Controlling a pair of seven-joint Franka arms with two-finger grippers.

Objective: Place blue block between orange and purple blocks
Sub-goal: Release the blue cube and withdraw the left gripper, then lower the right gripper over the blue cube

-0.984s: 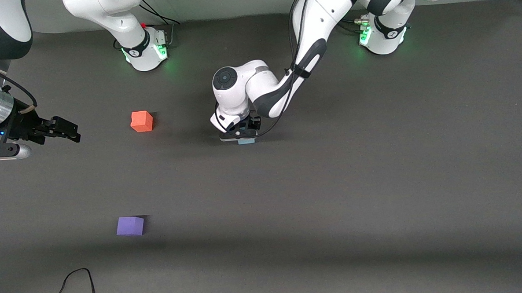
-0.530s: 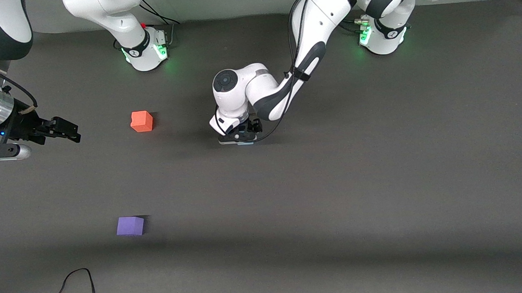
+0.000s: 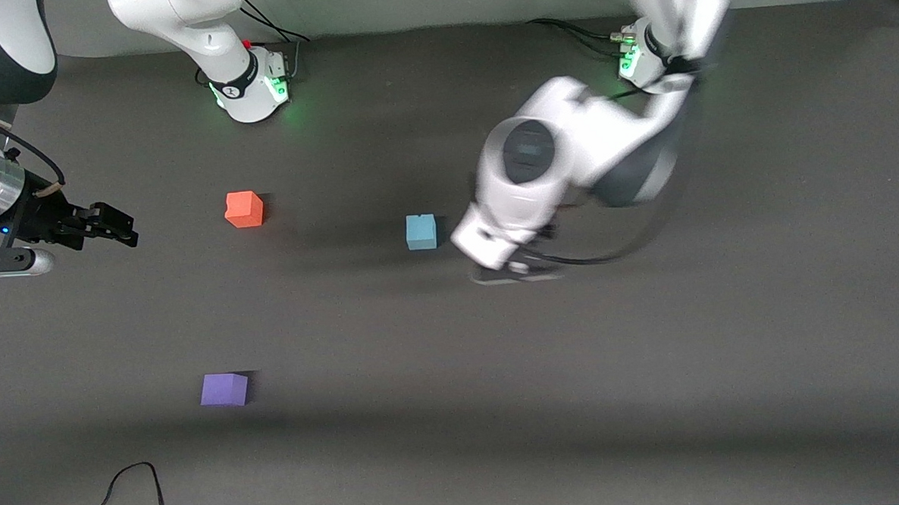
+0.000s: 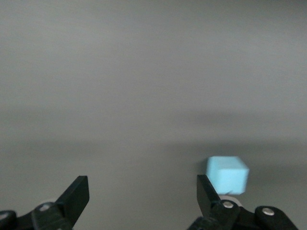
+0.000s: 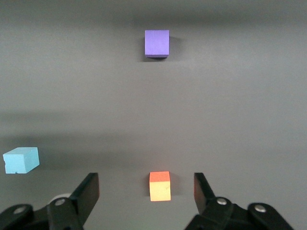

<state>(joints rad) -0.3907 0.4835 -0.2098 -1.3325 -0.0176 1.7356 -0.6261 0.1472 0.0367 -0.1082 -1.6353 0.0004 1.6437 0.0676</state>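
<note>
The blue block (image 3: 421, 232) sits alone on the dark mat, beside the orange block (image 3: 244, 209) toward the left arm's end. The purple block (image 3: 224, 389) lies much nearer the front camera than the orange one. My left gripper (image 3: 515, 269) hangs above the mat just past the blue block toward the left arm's end. In the left wrist view it (image 4: 143, 194) is open and empty, with the blue block (image 4: 227, 175) outside one finger. My right gripper (image 3: 124, 230) waits at the right arm's end, open (image 5: 146, 191), facing the orange block (image 5: 159, 186), purple block (image 5: 157, 43) and blue block (image 5: 21, 159).
The dark mat (image 3: 652, 365) covers the table. Both arm bases (image 3: 249, 83) stand along its edge farthest from the front camera. A black cable (image 3: 130, 490) loops over the edge nearest the camera.
My left gripper opened, let go of the blue block on the mat, then rose and swung away toward the left arm's end. The right arm has stayed in place.
</note>
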